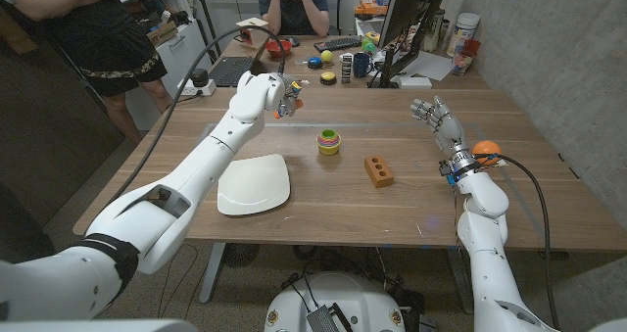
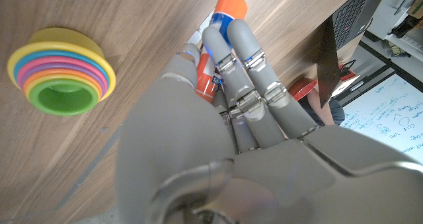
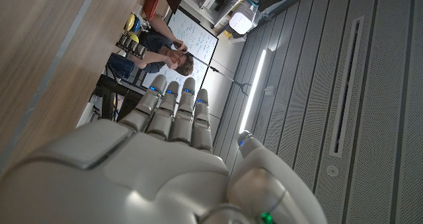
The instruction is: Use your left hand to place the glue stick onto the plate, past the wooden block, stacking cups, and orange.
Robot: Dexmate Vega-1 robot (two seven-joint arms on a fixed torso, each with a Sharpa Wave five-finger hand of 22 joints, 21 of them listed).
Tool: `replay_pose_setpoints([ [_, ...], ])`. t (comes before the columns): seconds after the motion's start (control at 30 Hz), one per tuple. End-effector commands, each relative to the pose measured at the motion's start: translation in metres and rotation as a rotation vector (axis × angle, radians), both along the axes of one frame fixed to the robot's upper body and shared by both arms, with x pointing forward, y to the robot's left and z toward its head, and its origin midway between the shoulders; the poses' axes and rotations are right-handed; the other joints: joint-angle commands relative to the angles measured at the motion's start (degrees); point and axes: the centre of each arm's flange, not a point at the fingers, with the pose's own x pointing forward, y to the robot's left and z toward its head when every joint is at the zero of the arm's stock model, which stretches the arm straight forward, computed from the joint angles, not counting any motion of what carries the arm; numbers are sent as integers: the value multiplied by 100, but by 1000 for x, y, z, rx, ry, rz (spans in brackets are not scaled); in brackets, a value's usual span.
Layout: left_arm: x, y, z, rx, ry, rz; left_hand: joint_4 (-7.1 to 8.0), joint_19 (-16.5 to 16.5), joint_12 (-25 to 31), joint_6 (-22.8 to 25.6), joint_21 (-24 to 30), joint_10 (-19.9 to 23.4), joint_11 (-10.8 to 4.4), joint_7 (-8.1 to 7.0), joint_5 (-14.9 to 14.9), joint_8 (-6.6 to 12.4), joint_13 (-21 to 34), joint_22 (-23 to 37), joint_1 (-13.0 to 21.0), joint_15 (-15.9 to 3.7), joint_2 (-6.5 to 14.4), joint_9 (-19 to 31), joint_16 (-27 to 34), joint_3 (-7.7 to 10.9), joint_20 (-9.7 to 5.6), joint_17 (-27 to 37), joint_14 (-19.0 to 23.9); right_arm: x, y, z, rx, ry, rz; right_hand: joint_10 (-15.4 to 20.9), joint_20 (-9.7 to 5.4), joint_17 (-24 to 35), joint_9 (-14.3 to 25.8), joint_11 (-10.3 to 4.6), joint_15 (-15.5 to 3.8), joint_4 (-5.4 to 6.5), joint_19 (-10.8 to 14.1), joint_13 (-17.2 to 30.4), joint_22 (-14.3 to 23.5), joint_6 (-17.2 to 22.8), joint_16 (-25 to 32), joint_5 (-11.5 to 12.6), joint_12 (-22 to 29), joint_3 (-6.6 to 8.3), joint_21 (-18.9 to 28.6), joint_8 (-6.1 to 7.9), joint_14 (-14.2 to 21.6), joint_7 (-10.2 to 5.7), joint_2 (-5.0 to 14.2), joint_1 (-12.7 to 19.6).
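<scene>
My left hand (image 1: 286, 97) is raised over the far left-middle of the table and grips the glue stick (image 2: 230, 4). Its orange cap pokes out past the fingers (image 2: 251, 59). The rainbow stacking cups (image 1: 328, 141) stand just right of and nearer than that hand, and appear beside it as the cups (image 2: 61, 72) in the left wrist view. The white plate (image 1: 255, 183) lies near the table's front left. A wooden block (image 1: 378, 170) lies right of the cups. The orange (image 1: 487, 150) sits by my right wrist. My right hand (image 1: 437, 117) is held up, fingers (image 3: 175, 112) partly bent, holding nothing.
A second table behind holds a monitor (image 1: 407, 23), a keyboard (image 1: 338, 43) and several small items. One person sits there (image 1: 294, 4), another stands at the far left (image 1: 98, 28). A black cable (image 1: 201, 53) arcs over my left arm. A grey wall (image 1: 549, 48) borders the right.
</scene>
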Motion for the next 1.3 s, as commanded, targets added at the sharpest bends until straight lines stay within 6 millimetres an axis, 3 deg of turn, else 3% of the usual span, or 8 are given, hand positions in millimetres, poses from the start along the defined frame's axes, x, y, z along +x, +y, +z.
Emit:
replay_pose_setpoints([
  [0.03,-17,-6,-12,55,17,-53,238,22,-24,291,-15,900,-916,35,-12,-35,34,-4,-13,8,133,20,28,222,-17,21,-32,-10,0,-5,4,-5,-9,11,-30,1,28,17,-12,15,36,19,28,57,-3,38,4,-29,-28,6,56,16,-59,2],
  [1.3,-93,-18,-68,241,18,-257,271,-24,-114,341,-76,911,-998,-123,-78,-147,85,-1,-10,-1,98,48,1,255,-34,44,-87,-47,12,-24,18,-18,-43,13,-42,4,29,30,-13,27,70,20,29,62,-2,47,3,-99,-82,5,61,32,-84,-23],
])
